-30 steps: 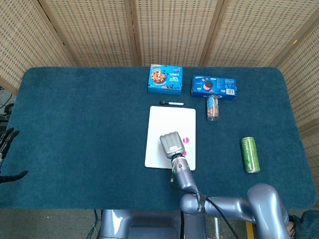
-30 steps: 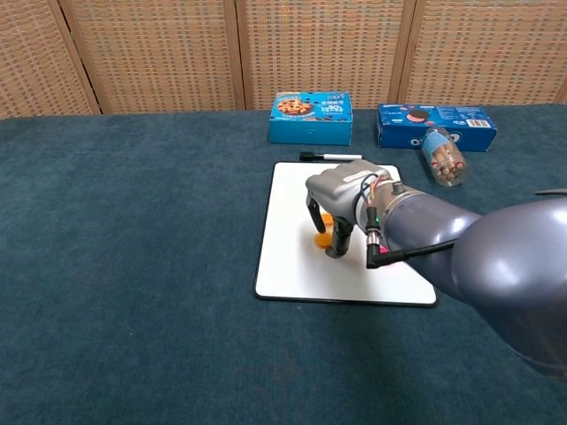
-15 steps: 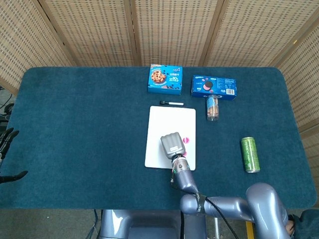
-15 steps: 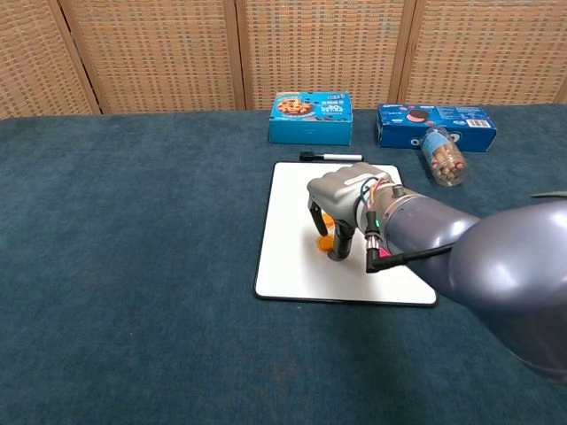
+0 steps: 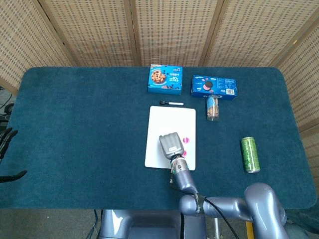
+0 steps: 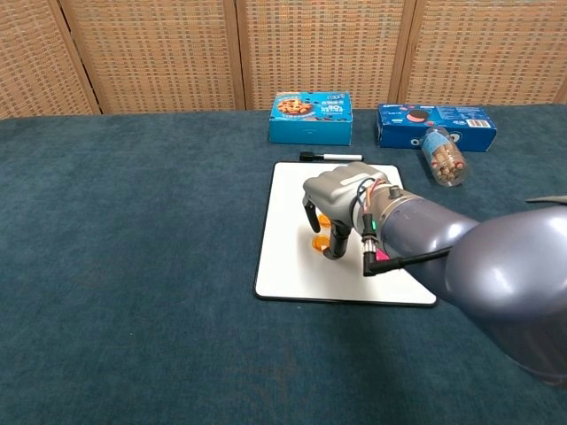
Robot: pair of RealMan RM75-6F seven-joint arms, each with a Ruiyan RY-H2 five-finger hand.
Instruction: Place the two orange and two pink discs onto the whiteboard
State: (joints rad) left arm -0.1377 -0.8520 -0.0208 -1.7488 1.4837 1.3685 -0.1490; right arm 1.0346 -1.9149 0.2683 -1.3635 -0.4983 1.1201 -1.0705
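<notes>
Right hand (image 6: 335, 205) over whiteboard (image 6: 292, 266), long axis toward cookie boxes.

The right robot hand (image 6: 339, 210) hangs palm down over the middle of the surface, its dark fingers (image 6: 332, 241) curled downward with tips apart, its grey arm reaching in from the lower right. The left robot hand (image 5: 7, 154) shows only as dark fingertips at the far left edge.

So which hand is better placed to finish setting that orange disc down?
Right. The right hand is over the whiteboard, fingers around the orange disc; the left hand is at the table's left edge.
</notes>
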